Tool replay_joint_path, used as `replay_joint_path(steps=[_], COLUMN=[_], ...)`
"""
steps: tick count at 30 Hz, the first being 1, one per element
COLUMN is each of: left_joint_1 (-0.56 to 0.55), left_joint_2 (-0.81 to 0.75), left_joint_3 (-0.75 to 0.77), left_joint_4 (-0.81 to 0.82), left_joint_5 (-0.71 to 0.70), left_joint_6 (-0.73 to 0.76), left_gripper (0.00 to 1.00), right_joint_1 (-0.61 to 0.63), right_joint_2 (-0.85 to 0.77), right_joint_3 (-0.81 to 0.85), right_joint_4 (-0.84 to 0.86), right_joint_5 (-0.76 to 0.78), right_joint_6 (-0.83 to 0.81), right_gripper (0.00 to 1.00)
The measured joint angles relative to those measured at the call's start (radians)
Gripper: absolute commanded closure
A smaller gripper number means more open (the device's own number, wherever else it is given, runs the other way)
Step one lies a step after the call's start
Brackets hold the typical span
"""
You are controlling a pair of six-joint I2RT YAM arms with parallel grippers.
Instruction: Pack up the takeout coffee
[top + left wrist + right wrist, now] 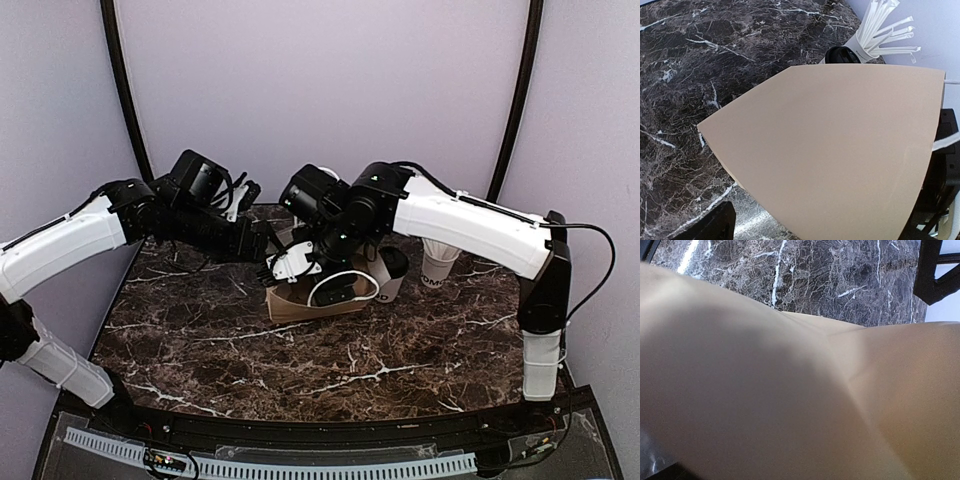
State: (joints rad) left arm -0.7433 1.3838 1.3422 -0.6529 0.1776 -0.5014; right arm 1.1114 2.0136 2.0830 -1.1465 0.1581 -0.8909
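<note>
Coffee: small white cup with a black lid (pixel 393 268), upright on the tabletop (pixel 300 370), just beside the brown paper bag (pixel 300 305), near the straw cup (pixel 437 262).
Handling: probably light and thin-walled, easy to dent or spill — take it round the body below the lid and keep it level.
Left claw (pixel 262 255): jaws apart over the bag.
Right claw (pixel 295 268): spread wide at the bag's mouth — nothing pinched.
Writing: dark letters low on the straw cup, unreadable.
</note>
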Motion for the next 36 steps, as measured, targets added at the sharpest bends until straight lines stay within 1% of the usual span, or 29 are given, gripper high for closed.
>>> replay_joint_path(steps=[5, 9, 16, 22, 32, 36], left_joint_1=[-0.008, -0.008, -0.008, -0.008, -0.006, 0.003], left_joint_2=[0.007, 0.007, 0.032, 0.049, 0.049, 0.049], left_joint_3=[0.043, 0.068, 0.071, 0.071, 0.071, 0.071], left_joint_4=[-0.049, -0.080, -0.119, -0.129, -0.130, -0.130], left_joint_5=[-0.051, -0.085, -0.086, -0.080, -0.061, -0.055], left_joint_6=[-0.015, 0.000, 0.043, 0.072, 0.102, 0.109], left_gripper=[0.15, 0.20, 0.21, 0.21, 0.25, 0.24], right_joint_1=[-0.003, -0.019, -0.063, -0.073, -0.073, -0.073], right_joint_2=[-0.002, -0.010, -0.022, -0.023, -0.079, -0.081], right_joint_3=[-0.003, -0.027, -0.060, -0.092, -0.285, -0.317], right_joint_4=[0.002, 0.005, -0.001, 0.007, 0.203, 0.267], right_joint_5=[0.002, 0.002, 0.011, 0.050, 0.138, 0.162], right_joint_6=[0.011, 0.016, 0.021, 0.021, -0.047, -0.071], right_gripper=[0.01, 0.01, 0.01, 0.01, 0.01, 0.01])
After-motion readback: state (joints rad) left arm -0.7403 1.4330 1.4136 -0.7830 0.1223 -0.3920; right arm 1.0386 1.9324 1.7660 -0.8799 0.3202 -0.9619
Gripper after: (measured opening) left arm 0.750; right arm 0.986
